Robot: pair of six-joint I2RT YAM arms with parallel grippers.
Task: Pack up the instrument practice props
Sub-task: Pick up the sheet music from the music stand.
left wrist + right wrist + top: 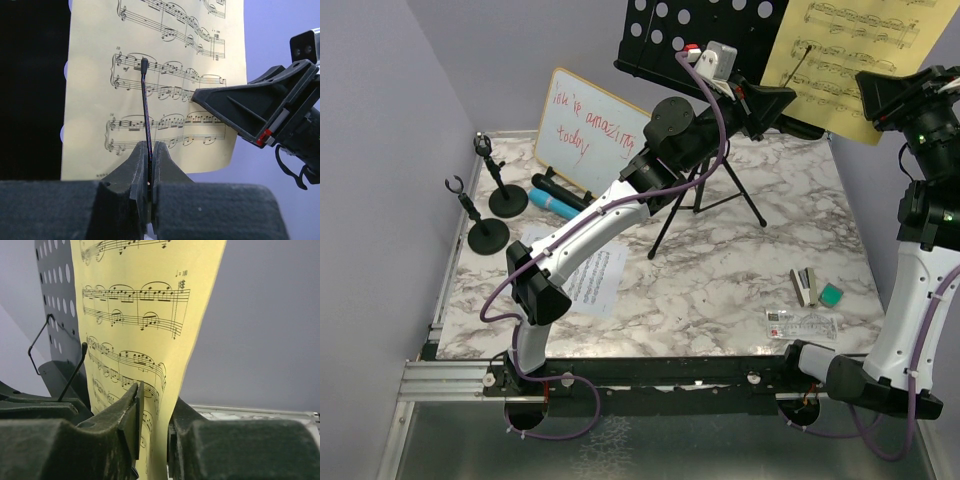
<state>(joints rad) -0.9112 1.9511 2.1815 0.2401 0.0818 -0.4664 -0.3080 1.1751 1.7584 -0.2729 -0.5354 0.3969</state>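
The left fingers [122, 182] clamp the page wire [146, 100], probably to lift it off the yellow sheet [165, 75]. The right fingers [117, 422] straddle that sheet, not yet pinching, ready to pull.

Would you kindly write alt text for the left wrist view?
The left gripper, jaws shut on a thin black wire, faces the yellow sheet music. The right gripper is at the sheet's right edge.
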